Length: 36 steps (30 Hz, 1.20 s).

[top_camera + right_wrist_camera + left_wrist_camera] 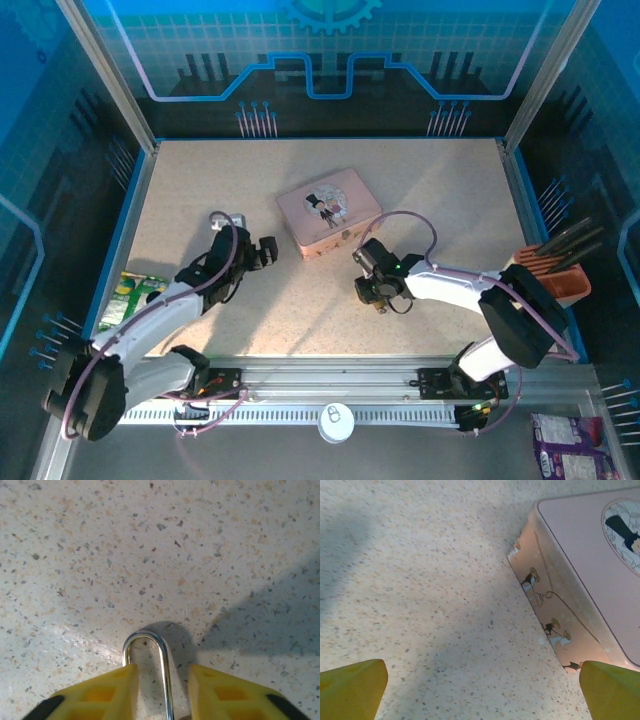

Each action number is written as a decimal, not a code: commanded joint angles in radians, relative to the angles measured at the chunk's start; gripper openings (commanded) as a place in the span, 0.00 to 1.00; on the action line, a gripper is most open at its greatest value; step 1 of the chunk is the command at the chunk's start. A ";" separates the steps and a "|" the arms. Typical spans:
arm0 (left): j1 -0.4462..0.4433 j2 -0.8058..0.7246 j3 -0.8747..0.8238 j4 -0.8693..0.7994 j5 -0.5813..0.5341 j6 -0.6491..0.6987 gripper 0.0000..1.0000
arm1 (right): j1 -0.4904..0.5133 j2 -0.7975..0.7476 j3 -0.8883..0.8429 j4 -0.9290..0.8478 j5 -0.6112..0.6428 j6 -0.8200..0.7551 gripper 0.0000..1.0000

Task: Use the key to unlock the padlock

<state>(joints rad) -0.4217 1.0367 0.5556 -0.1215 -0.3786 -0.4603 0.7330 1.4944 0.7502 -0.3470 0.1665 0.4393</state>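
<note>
The padlock's silver shackle [145,636] lies on the speckled table and runs back between the yellow fingers [100,692] of my right gripper [162,692]. The jaws stand narrowly apart, closed in on the padlock, and its brass body is hidden under them. In the top view the right gripper [374,290] points down at the table in front of the pink tin, with a small brass bit of the padlock [381,307] at its tip. My left gripper [266,250] hovers left of the tin, open wide [483,695], nothing between its fingers. The key is out of view.
The pink rectangular tin [328,211] sits mid-table between the arms, its near corner [580,595] close to my left gripper. An orange holder of dark tools [558,272] stands at the right edge. A green packet [135,295] lies left, and a white lock-icon disc [336,421] on the front rail.
</note>
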 commanded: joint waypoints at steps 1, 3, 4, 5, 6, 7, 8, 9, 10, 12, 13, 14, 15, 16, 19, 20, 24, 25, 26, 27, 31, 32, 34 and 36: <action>0.006 -0.056 -0.035 0.040 -0.088 0.043 0.99 | 0.011 -0.054 0.024 -0.031 -0.013 -0.024 0.42; 0.007 -0.078 -0.042 0.042 -0.113 0.048 0.99 | 0.010 -0.075 0.031 -0.052 -0.008 -0.035 0.51; 0.007 -0.086 -0.046 0.043 -0.124 0.053 0.99 | 0.010 -0.088 0.036 -0.064 -0.003 -0.040 0.54; 0.008 -0.093 -0.047 0.043 -0.136 0.058 0.99 | 0.010 -0.101 0.042 -0.076 0.006 -0.046 0.57; 0.008 -0.098 -0.049 0.045 -0.146 0.066 0.99 | 0.009 -0.117 0.044 -0.087 0.013 -0.052 0.59; 0.009 -0.102 -0.053 0.055 -0.155 0.090 0.99 | 0.008 -0.135 0.049 -0.098 0.017 -0.065 0.62; 0.010 -0.106 -0.061 0.079 -0.173 0.133 0.99 | 0.000 -0.154 0.053 -0.109 0.015 -0.086 0.64; 0.013 -0.108 -0.070 0.105 -0.199 0.166 0.99 | -0.010 -0.178 0.054 -0.115 0.015 -0.114 0.66; 0.018 -0.113 -0.082 0.142 -0.226 0.210 0.99 | -0.026 -0.203 0.054 -0.124 0.021 -0.138 0.68; 0.032 -0.120 -0.118 0.234 -0.252 0.286 0.99 | -0.061 -0.263 0.053 -0.137 0.045 -0.173 0.71; 0.042 -0.123 -0.133 0.276 -0.263 0.311 0.99 | -0.080 -0.298 0.052 -0.144 0.054 -0.188 0.71; 0.055 -0.124 -0.145 0.310 -0.272 0.328 0.99 | -0.102 -0.330 0.055 -0.147 0.058 -0.202 0.72; 0.066 -0.123 -0.151 0.328 -0.283 0.332 0.99 | -0.118 -0.355 0.055 -0.145 0.063 -0.214 0.73; 0.082 -0.118 -0.158 0.339 -0.294 0.332 0.99 | -0.130 -0.379 0.052 -0.133 0.072 -0.227 0.74; 0.113 -0.081 -0.232 0.508 -0.371 0.395 0.99 | -0.151 -0.445 0.021 -0.052 0.144 -0.253 0.83; 0.123 -0.072 -0.255 0.568 -0.388 0.413 0.99 | -0.154 -0.465 0.006 -0.025 0.173 -0.263 0.90; 0.153 -0.053 -0.300 0.662 -0.365 0.468 0.99 | -0.185 -0.533 -0.058 0.093 0.244 -0.318 1.00; 0.165 -0.041 -0.297 0.653 -0.371 0.460 0.99 | -0.195 -0.550 -0.083 0.133 0.245 -0.346 1.00; 0.179 -0.026 -0.292 0.639 -0.377 0.438 0.99 | -0.206 -0.563 -0.112 0.171 0.247 -0.376 1.00; 0.192 -0.010 -0.288 0.627 -0.377 0.414 0.99 | -0.213 -0.573 -0.130 0.200 0.250 -0.399 1.00; 0.237 0.076 -0.289 0.687 -0.313 0.396 0.99 | -0.261 -0.598 -0.213 0.312 0.299 -0.462 1.00; 0.240 0.090 -0.278 0.684 -0.288 0.403 0.99 | -0.276 -0.600 -0.239 0.343 0.308 -0.462 1.00; 0.255 0.128 -0.286 0.764 -0.243 0.412 0.99 | -0.320 -0.596 -0.284 0.408 0.304 -0.453 1.00; 0.276 0.166 -0.295 0.852 -0.168 0.417 0.99 | -0.367 -0.580 -0.334 0.492 0.274 -0.440 1.00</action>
<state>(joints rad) -0.1699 1.1709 0.2665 0.5739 -0.6479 -0.0494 0.4168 0.9100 0.4637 -0.0204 0.4313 0.0170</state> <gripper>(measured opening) 0.992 0.996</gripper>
